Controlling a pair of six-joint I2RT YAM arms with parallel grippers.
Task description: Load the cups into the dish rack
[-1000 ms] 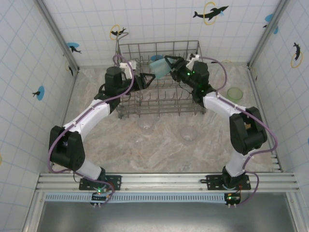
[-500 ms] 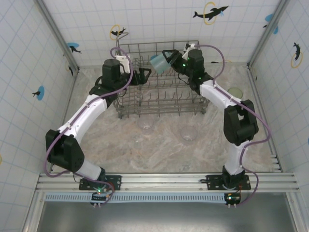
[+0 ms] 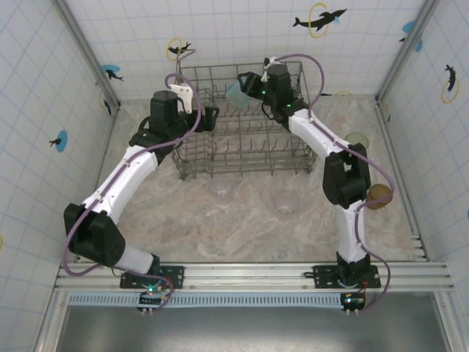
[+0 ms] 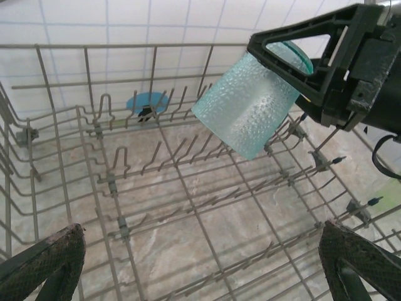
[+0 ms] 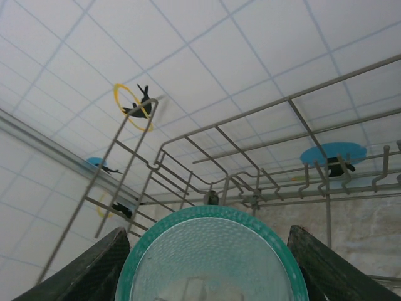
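The grey wire dish rack [image 3: 242,170] stands at the back of the table. My right gripper [image 3: 239,88] is shut on the teal cup [image 3: 234,96], holding it tilted above the rack's far side. From the left wrist view the teal cup [image 4: 247,106] hangs over the tines, mouth down and to the left. In the right wrist view its base [image 5: 212,216] sits between my fingers [image 5: 81,269]. My left gripper [image 3: 212,117] is open above the rack [image 4: 125,45] with nothing between its fingertips [image 4: 47,260].
Two clear cups [image 3: 221,192] [image 3: 286,203] rest on the marble table in front of the rack. A light green cup [image 3: 357,140] and an amber cup [image 3: 379,196] sit to the right, near the right arm. Tiled walls close in the back and sides.
My right arm has stretched out and carried the teal cup back and slightly left, lower over the rack. My left gripper has drawn back a little to the left.
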